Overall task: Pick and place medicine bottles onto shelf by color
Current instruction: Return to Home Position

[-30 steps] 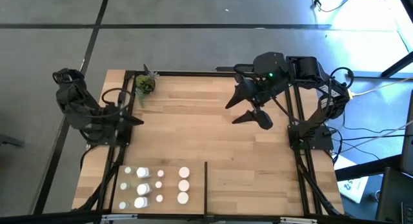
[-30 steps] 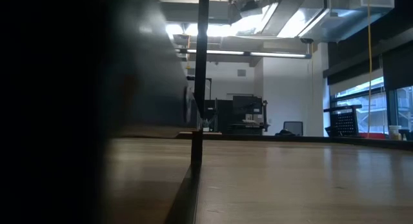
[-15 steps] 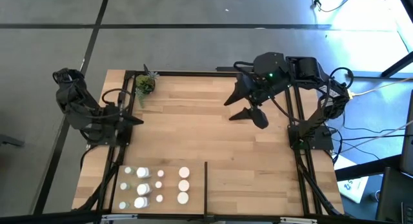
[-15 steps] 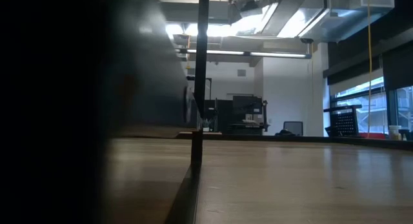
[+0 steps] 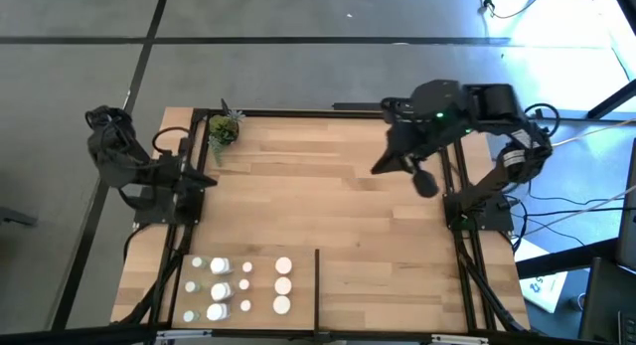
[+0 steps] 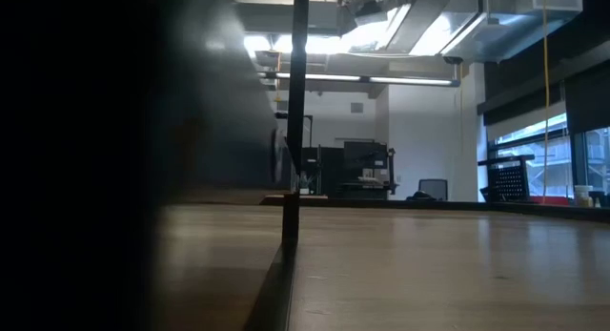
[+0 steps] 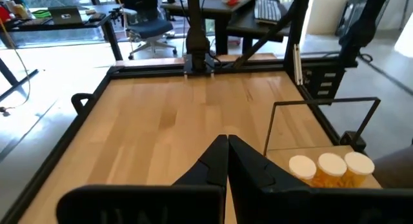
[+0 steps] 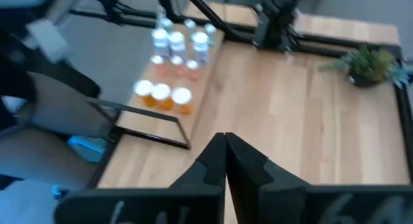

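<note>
Well apart from the medicine bottles [image 5: 238, 285], the right gripper [image 8: 224, 135] hovers, fingers pressed together, empty. The left gripper [image 7: 227, 138] waits nearer them, likewise.

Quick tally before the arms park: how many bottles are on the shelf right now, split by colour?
Orange bottles: 3
Pale green bottles: 3
Large white bottles: 3
Small pale bottles, tint unclear: 3
Total: 12
</note>
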Tool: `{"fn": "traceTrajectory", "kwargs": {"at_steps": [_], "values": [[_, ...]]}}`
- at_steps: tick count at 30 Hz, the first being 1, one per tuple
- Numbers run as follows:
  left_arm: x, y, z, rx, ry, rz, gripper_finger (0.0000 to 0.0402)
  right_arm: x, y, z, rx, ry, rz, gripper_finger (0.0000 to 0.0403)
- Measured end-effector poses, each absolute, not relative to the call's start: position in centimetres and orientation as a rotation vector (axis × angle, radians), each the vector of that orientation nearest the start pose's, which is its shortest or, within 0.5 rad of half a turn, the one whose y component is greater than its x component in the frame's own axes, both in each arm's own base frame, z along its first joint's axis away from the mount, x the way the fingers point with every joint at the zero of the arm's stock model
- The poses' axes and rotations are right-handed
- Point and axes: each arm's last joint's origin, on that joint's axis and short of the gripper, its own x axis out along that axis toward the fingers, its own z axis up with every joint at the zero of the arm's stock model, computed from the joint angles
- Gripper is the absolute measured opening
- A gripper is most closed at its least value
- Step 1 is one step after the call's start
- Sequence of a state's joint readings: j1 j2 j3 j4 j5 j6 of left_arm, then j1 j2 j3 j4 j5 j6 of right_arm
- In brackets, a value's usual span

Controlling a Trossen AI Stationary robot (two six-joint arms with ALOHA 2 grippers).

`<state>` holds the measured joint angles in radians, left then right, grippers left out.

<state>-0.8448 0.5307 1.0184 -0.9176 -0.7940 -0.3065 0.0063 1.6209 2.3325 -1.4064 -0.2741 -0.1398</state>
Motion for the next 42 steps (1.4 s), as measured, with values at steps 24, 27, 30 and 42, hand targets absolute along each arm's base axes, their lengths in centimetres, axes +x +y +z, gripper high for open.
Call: {"fn": "traceTrajectory", "kwargs": {"at_steps": [24, 27, 30, 42], "values": [[2.8, -0.9, 30.2, -0.036, 0.009, -0.306, 0.0001, 13.8, 2.4, 55.9, -0.047, 0.407, 0.406, 0.0004], [2.7, -0.8, 29.2, -0.037, 0.007, -0.312, 0.0002, 13.4, 2.4, 55.9, -0.053, 0.406, 0.386, 0.0003], [2.6, -0.8, 28.7, -0.038, 0.001, -0.317, 0.0001, 12.9, 2.3, 55.9, -0.059, 0.4, 0.378, 0.0005], [3.3, -1.6, 27.6, -0.021, -0.006, -0.32, 0.0001, 10.9, 2.0, 50.4, -0.03, 0.336, 0.371, 0.0004]]}}
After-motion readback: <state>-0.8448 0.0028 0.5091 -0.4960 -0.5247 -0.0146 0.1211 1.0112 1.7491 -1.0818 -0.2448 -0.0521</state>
